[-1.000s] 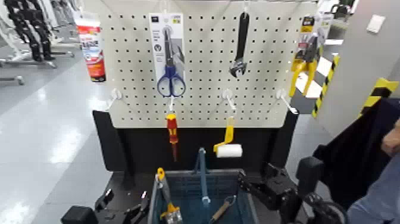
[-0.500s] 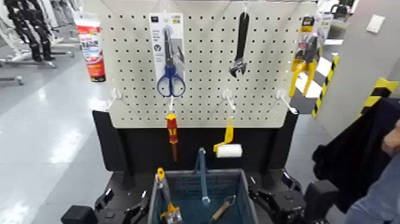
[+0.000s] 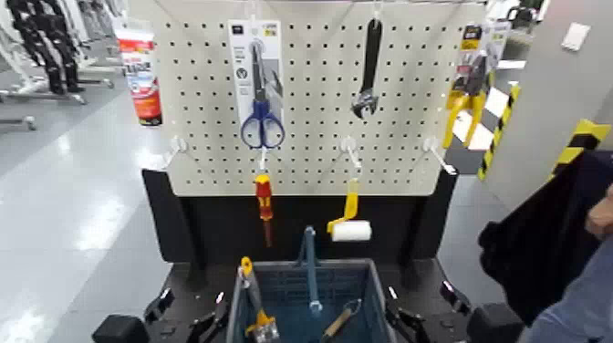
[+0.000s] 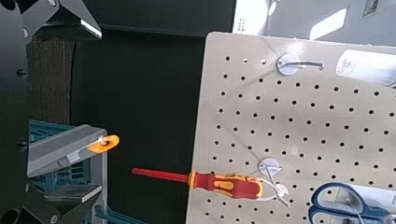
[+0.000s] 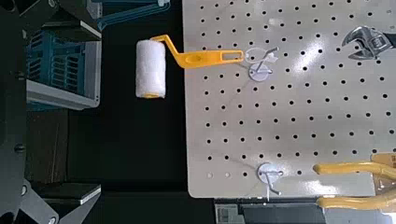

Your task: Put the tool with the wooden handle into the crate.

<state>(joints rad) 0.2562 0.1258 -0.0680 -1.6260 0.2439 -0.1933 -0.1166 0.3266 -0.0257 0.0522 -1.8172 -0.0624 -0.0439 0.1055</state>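
lying in the right part of the crate (image 3: pixel 307 270), the wooden-handled tool (image 3: pixel 342 321) is free; the left gripper (image 4: pixel 70 112), near left, and right gripper (image 5: pixel 70 112), near right, both stand wide open, holding nothing.

The dark tabletop (image 3: pixel 182 281) bears the blue-grey crate (image 3: pixel 312 266) at six o'clock in the head view. Above, the pale pegboard (image 3: pixel 310 109) carries hanging things: a red-and-white tube (image 3: pixel 139 77) at nine o'clock, packaged scissors (image 3: pixel 262 119) near centre, an adjustable wrench (image 3: pixel 367 82) toward two, yellow-handled pliers (image 3: pixel 468 100) at three, a paint roller (image 3: pixel 351 230) at five, a screwdriver (image 3: pixel 264 201) between six and seven.
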